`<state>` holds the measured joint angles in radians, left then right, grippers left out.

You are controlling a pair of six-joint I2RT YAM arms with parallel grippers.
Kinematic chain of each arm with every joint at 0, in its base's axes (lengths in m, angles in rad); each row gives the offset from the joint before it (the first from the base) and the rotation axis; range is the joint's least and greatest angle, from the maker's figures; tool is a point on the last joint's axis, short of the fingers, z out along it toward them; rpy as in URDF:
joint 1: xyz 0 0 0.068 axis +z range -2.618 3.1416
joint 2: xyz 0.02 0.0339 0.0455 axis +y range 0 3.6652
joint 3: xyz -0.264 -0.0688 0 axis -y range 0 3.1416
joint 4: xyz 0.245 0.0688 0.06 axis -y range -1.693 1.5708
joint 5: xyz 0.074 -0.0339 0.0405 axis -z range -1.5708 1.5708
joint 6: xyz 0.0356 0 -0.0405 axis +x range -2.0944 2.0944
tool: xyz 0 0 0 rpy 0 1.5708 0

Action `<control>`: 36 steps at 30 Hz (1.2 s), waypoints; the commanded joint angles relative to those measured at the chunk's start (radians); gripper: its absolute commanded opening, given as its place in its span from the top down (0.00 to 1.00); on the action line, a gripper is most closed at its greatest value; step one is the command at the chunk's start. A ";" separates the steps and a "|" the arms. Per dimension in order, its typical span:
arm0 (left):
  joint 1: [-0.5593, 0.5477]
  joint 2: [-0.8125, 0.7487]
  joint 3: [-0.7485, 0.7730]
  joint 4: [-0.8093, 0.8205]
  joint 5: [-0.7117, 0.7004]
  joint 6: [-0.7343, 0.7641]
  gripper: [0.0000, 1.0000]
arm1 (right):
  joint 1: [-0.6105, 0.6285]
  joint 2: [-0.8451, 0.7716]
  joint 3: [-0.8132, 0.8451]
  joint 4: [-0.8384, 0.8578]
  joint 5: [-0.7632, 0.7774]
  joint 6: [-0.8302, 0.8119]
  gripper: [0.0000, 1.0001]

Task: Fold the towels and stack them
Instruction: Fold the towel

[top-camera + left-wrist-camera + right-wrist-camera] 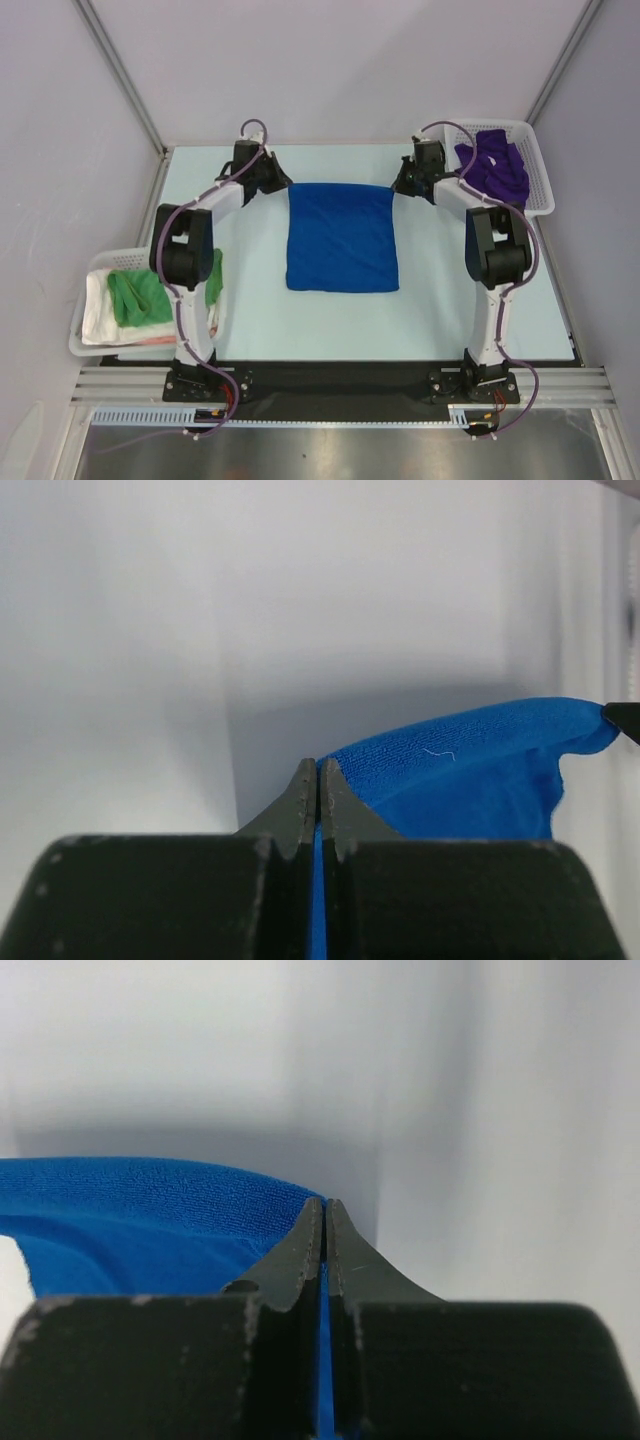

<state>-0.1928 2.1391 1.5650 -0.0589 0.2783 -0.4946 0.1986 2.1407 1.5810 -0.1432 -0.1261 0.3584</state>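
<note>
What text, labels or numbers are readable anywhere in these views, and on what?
None readable in any view.
Blue towel: plain, no tag or print showing.
Right basket and purple towels: no markings.
Left basket with the green towel: no markings.
Left gripper and right gripper, jaws pinched on the blue cloth: bare black, no lettering.

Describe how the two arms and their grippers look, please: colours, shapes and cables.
Both arms have white links, bulky black joint housings and looping purple cables. Each gripper, left and right, has two dark, tapering fingers on a black block.
</note>
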 commanded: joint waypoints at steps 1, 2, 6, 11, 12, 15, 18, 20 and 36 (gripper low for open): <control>0.006 -0.146 -0.107 0.139 0.027 0.011 1.00 | 0.013 -0.139 -0.079 0.099 0.032 0.025 1.00; 0.006 -0.183 -0.137 0.149 0.028 0.004 1.00 | 0.016 -0.171 -0.102 0.100 0.036 0.036 1.00; 0.000 -0.284 -0.319 0.215 0.025 -0.053 1.00 | 0.035 -0.261 -0.248 0.132 0.049 0.057 1.00; -0.031 -0.386 -0.482 0.240 -0.005 -0.076 1.00 | 0.054 -0.382 -0.384 0.133 0.066 0.077 1.00; -0.039 -0.421 -0.502 0.245 -0.014 -0.078 1.00 | 0.058 -0.404 -0.406 0.133 0.072 0.077 1.00; -0.065 -0.488 -0.584 0.252 -0.039 -0.088 1.00 | 0.071 -0.484 -0.501 0.169 0.086 0.086 1.00; -0.109 -0.536 -0.644 0.239 -0.086 -0.087 1.00 | 0.079 -0.545 -0.585 0.166 0.100 0.103 1.00; -0.140 -0.573 -0.668 0.225 -0.109 -0.085 1.00 | 0.084 -0.568 -0.625 0.160 0.094 0.109 1.00; -0.206 -0.708 -0.810 0.117 -0.218 -0.079 1.00 | 0.154 -0.749 -0.797 0.146 0.117 0.119 1.00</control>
<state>-0.3893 1.4860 0.7750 0.0654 0.0963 -0.5755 0.3393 1.4372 0.8032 -0.0242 -0.0402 0.4706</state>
